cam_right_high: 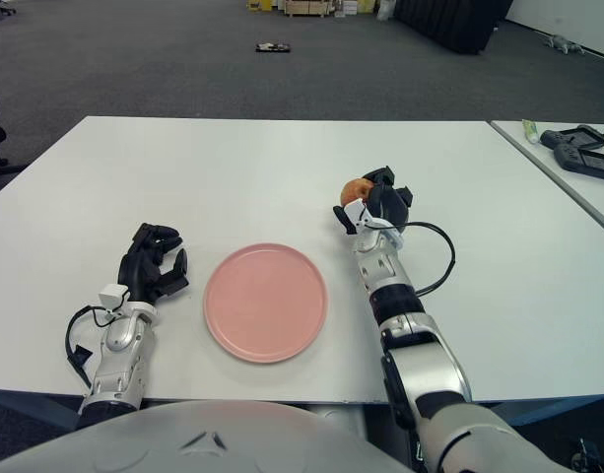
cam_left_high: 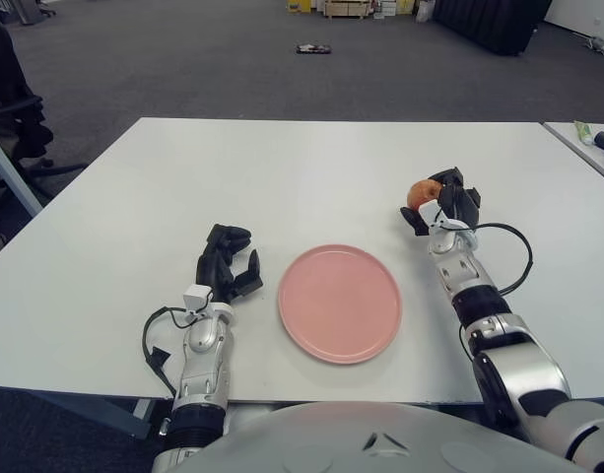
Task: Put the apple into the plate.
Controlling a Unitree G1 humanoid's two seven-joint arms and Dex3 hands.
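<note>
On a white table (cam_left_high: pixel 311 177), a reddish-orange apple (cam_left_high: pixel 423 191) is held in the robot's right hand (cam_left_high: pixel 445 207), to the right of a round pink plate (cam_left_high: pixel 339 302) and a little farther back. The plate holds nothing. An apple of this kind is likely firm, smooth and fairly light, rounded enough to roll or slip, so it is best gripped across its widest part with fingers on opposite sides. That appears to be the grip here: the dark fingers (cam_right_high: pixel 384 198) are curled closely around the fruit, covering only its right and lower edges, with most of it showing. Whether the apple is lifted off the table or touching it cannot be told. The left hand (cam_left_high: pixel 227 264) shows just left of the plate, fingers loosely curled, holding nothing.
</note>
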